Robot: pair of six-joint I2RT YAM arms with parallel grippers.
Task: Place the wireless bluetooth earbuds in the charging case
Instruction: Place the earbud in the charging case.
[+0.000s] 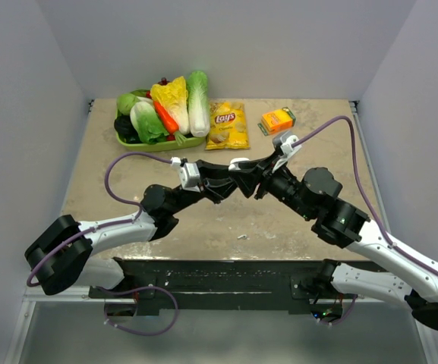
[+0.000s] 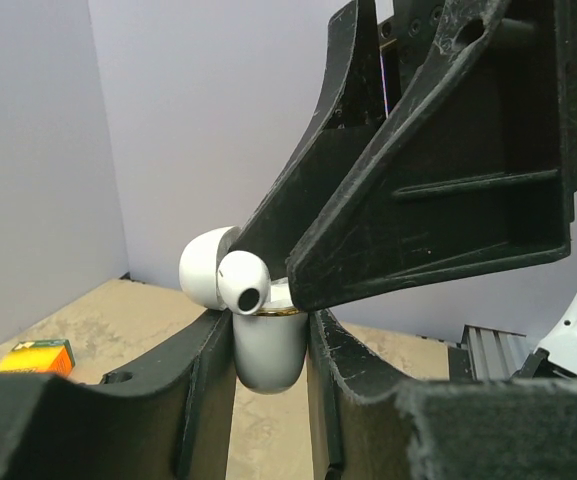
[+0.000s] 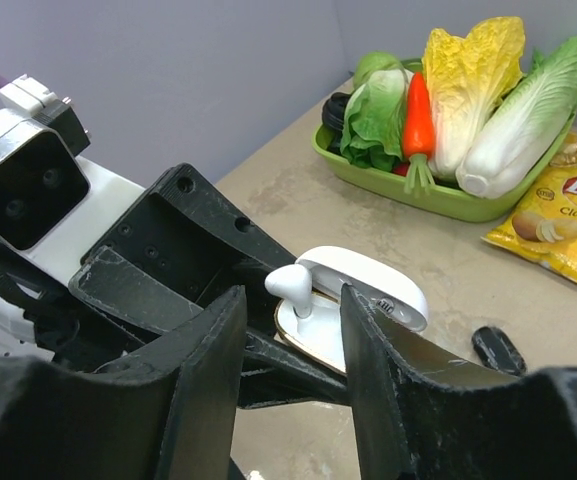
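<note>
My left gripper point(image 2: 268, 330) is shut on the white charging case point(image 2: 266, 360) and holds it upright above the table. Its lid point(image 2: 201, 275) is swung open. One white earbud point(image 2: 243, 283) stands in the case mouth, its stem down in a slot and its head poking out point(image 3: 295, 283). My right gripper point(image 3: 290, 312) is open, with a finger on either side of that earbud and a gap around it. One right finger point(image 3: 373, 350) lies against the case rim point(image 3: 320, 340). From above, the two grippers meet at mid-table point(image 1: 243, 176). No other earbud is visible.
A green tray point(image 1: 158, 140) of toy vegetables sits at the back left, with a yellow chip bag point(image 1: 227, 125) and an orange box point(image 1: 277, 120) to its right. A small black piece point(image 3: 498, 350) lies on the table below the case. A tiny white scrap point(image 1: 243, 237) lies near the front.
</note>
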